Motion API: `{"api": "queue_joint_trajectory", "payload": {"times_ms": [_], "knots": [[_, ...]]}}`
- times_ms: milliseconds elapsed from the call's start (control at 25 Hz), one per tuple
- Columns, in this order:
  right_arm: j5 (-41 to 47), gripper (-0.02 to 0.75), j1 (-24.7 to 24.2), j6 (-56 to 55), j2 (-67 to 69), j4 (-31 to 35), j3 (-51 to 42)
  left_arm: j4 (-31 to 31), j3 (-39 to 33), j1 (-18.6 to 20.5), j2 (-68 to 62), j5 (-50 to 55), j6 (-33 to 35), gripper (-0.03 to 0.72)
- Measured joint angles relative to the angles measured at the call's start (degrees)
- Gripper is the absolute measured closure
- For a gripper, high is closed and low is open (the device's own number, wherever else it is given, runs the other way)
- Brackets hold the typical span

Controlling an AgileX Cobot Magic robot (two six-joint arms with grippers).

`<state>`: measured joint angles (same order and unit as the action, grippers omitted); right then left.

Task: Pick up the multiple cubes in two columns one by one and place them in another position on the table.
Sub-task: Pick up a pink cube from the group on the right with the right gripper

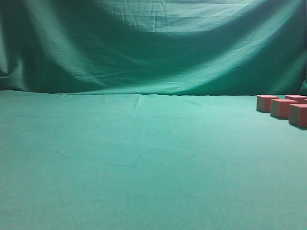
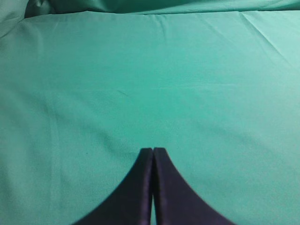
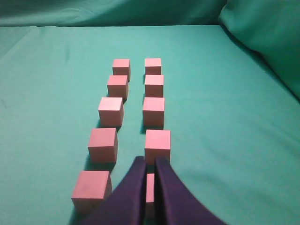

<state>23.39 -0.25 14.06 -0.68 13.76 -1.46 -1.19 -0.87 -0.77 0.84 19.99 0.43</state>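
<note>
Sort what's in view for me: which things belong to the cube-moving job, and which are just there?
Job: cubes in two columns; table; right gripper, shut, just above the nearest cubes.

Just there: backdrop curtain; left gripper, shut over bare cloth.

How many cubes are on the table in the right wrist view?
10 cubes: five in the left column, five in the right column. The nearest right one is mostly hidden behind the right tool.

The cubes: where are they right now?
The cubes sit in two columns on the table ahead of the right gripper in its wrist view; the exterior view shows only a few at its far right edge.
</note>
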Motion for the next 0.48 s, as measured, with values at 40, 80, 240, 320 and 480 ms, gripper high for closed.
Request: {"api": "queue_joint_trajectory", "payload": {"times_ms": [40, 80, 240, 320, 480], "knots": [[0.0, 0.69, 0.0, 0.0, 0.0, 0.0, 0.0, 0.0, 0.0, 0.0, 0.0, 0.0, 0.0, 0.688], [0.0, 0.69, 0.0, 0.0, 0.0, 0.0, 0.0, 0.0, 0.0, 0.0, 0.0, 0.0, 0.0, 0.688], [0.0, 0.69, 0.0, 0.0, 0.0, 0.0, 0.0, 0.0, 0.0, 0.0, 0.0, 0.0, 0.0, 0.688], [0.0, 0.69, 0.0, 0.0, 0.0, 0.0, 0.0, 0.0, 0.0, 0.0, 0.0, 0.0, 0.0, 0.688], [0.0, 0.69, 0.0, 0.0, 0.0, 0.0, 0.0, 0.0, 0.0, 0.0, 0.0, 0.0, 0.0, 0.688]]}}
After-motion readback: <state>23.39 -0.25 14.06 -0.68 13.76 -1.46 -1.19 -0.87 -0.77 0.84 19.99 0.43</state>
